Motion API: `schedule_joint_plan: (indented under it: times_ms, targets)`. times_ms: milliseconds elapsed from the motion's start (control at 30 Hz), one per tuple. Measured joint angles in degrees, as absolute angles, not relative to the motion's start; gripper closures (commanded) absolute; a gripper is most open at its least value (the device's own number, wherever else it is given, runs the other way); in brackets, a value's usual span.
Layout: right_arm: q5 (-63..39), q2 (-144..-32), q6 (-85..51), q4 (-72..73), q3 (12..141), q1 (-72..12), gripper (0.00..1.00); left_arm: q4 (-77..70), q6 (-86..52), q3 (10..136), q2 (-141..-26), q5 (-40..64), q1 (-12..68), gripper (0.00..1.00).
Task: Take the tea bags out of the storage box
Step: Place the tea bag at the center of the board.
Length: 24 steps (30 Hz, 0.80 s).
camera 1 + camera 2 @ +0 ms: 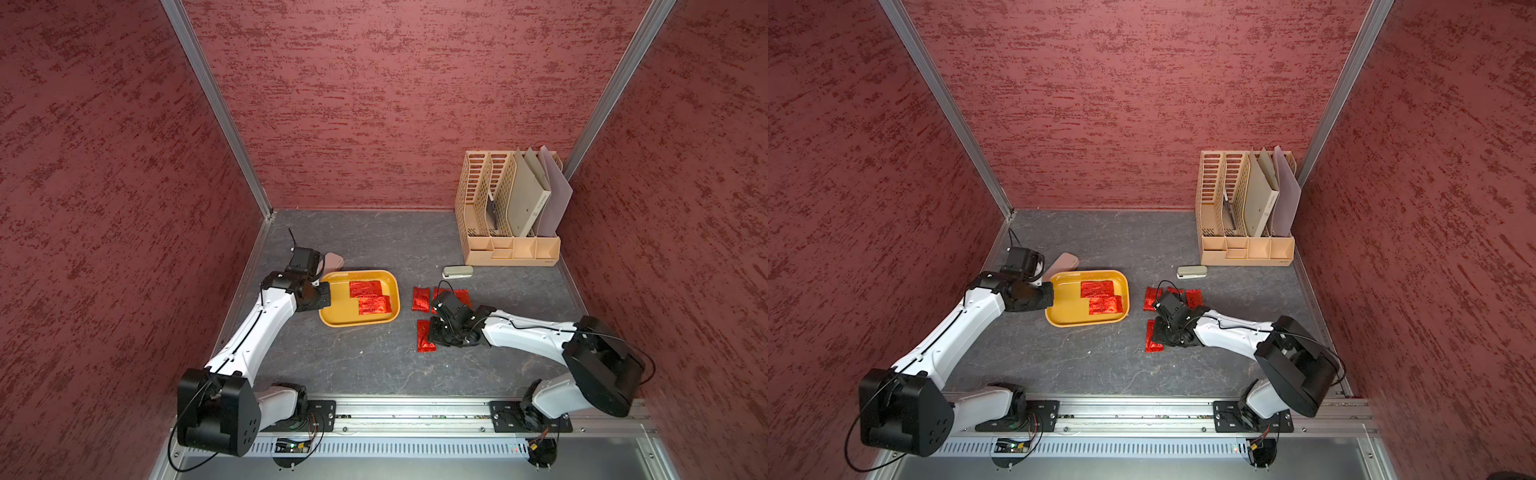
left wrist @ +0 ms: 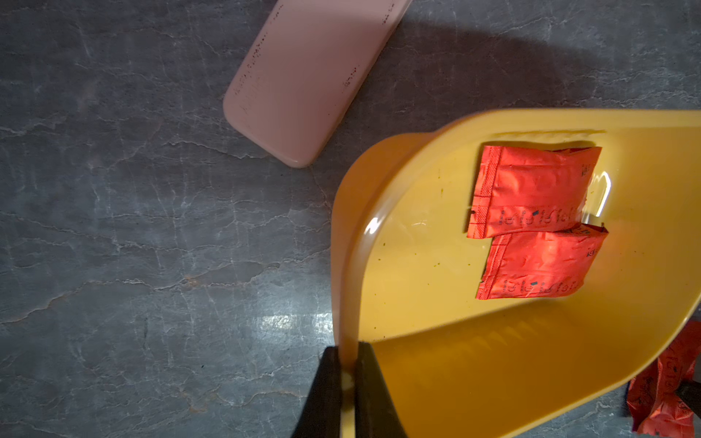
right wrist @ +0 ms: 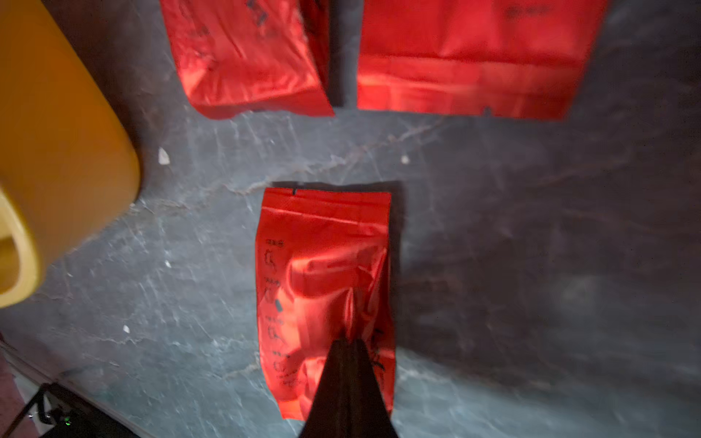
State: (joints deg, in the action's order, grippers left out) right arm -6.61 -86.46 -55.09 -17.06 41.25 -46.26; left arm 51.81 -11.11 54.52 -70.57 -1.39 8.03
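The grey, stone-look table (image 1: pixel 365 365) held the smooth yellow plastic storage box (image 1: pixel 338 309), a rounded rectangle. The left gripper (image 2: pixel 348 373) was clamped on its rim at 9 o'clock. Two crinkly red foil tea bags (image 1: pixel 365 289) lay inside, lengthwise 9 to 3. At the box's 3 o'clock, the right gripper (image 3: pixel 349 341) pinched another bag (image 3: pixel 322 242), pointing 12 to 6.

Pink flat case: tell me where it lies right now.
In both top views the pink flat case lies on the table, on the left side, just behind the storage box at its far-left corner.
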Motion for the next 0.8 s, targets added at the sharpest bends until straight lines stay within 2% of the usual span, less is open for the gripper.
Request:
schedule_joint_plan:
  times_ms: [333,800]
  targets:
    - [-6.59,-89.38,-58.61,-9.19,41.3,-46.5,1.0,51.81,-11.11,54.52,-70.57,-1.39,8.03,1.0]
    - [-6.57,-85.62,-58.13,-13.34,40.56,-46.63,1.0,51.81,-11.11,54.52,-70.85,-1.39,8.01,1.0]
